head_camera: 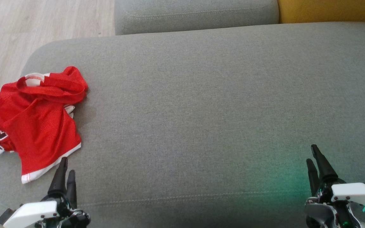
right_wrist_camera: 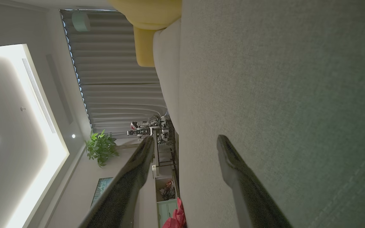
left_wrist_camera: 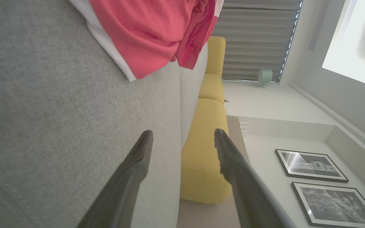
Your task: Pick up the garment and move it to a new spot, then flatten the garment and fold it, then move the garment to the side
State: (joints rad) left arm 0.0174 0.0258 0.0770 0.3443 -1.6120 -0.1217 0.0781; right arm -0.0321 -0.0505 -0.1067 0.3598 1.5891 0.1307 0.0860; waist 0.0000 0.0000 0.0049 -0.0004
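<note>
Crumpled red mesh garment with white hem trim (head_camera: 33,120) lay bunched at the far-left end of the broad grey fabric seat cushion (head_camera: 201,95). Its left part drooped past the cushion's rounded edge, toward the pale wood floor (head_camera: 27,25). The heap's long axis ran roughly the way the left fingers pointed, white-trimmed hem nearest them and collar end farthest.

Left gripper (head_camera: 67,166) was clearly the nearer one. In the head view its tips sat just beside the hem's near corner, with the cloth ahead of the fingers and off to their left. The left wrist view showed a strip of bare grey fabric between the tips and the hem, so apart, not touching. Both dark fingers stood spread wide with nothing between them.

Right gripper (head_camera: 311,153) was well apart from the garment, over the cushion's opposite end, with the whole bare seat between. Its fingers were also spread, nothing held. The garment lay far across to their left.

Judgement: first step not started, garment not yet lifted. The pick-up looked like the left arm's job, a short reach forward and slightly left onto the hem corner or the bunched middle. Loose mesh would likely trail and unfold when raised.

A yellow upholstered cushion (head_camera: 325,9) sat beyond the seat, far ahead of the right fingers.
</note>
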